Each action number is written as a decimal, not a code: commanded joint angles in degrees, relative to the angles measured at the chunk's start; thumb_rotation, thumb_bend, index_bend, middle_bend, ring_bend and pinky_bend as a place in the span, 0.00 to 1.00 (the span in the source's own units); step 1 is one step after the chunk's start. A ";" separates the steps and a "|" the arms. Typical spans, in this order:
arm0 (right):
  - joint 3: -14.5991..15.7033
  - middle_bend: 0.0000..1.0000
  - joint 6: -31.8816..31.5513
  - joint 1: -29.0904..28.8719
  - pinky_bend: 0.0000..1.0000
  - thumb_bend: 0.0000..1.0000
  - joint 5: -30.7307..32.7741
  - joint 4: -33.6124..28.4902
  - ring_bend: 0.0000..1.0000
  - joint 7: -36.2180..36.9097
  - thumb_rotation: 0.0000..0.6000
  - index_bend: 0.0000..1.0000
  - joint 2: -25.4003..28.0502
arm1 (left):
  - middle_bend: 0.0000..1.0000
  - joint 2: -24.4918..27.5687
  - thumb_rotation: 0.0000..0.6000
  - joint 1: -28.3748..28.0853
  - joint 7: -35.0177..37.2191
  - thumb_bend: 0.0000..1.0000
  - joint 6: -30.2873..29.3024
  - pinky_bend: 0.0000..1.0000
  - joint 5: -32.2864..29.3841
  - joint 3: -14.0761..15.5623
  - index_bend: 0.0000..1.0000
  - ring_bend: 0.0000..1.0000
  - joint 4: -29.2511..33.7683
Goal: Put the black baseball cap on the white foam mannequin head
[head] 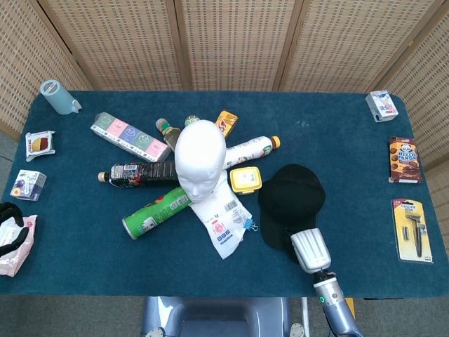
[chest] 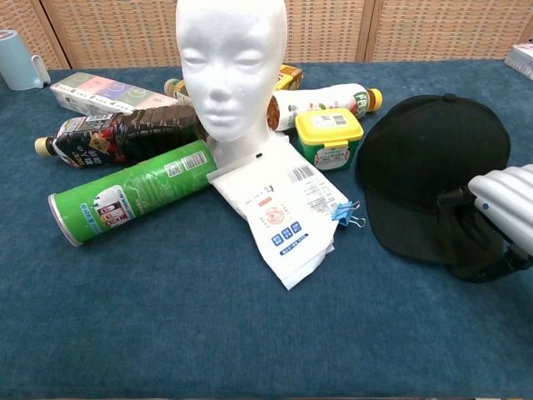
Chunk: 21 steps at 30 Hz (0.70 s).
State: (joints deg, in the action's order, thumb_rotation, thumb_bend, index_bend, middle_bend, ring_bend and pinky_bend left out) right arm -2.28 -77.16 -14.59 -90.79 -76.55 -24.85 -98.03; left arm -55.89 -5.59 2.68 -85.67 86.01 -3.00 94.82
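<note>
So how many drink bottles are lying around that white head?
3, maybe more hidden behind the mannequin head. A dark bottle lies to its left, a white bottle with an orange cap to its right, and a small bottle behind it, partly hidden.

our right hand (chest: pixel 487 229) low at table's near edge, fingers curled down | our left hand (head: pixel 8 228) far left edge, dark, grip unclear

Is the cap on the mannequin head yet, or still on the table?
Still on the table: the cap lies crown-up right of the bare mannequin head, with the right hand at its brim.
</note>
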 commanded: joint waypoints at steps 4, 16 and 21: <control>-0.26 0.76 -0.76 -0.15 0.86 0.11 0.12 2.56 0.85 0.72 1.00 0.56 -1.29 | 0.44 0.05 1.00 0.12 0.05 0.31 -0.14 0.37 -0.02 0.00 0.58 0.36 0.01; -2.62 0.67 -3.78 -0.91 0.86 0.20 0.30 9.00 0.76 4.94 1.00 0.53 -4.07 | 0.44 -0.04 1.00 0.10 -0.29 0.31 -0.29 0.37 0.40 0.03 0.58 0.36 0.34; -4.17 0.61 -5.43 -1.75 0.82 0.21 0.15 11.70 0.69 7.59 1.00 0.47 -5.01 | 0.44 -0.14 1.00 0.14 -0.44 0.31 -0.24 0.37 0.37 0.09 0.58 0.36 0.40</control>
State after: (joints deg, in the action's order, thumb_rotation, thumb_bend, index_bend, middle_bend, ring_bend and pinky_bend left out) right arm -5.88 -82.01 -15.99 -90.59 -65.60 -17.81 -102.70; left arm -56.02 -5.44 2.23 -85.92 86.38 -2.91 95.22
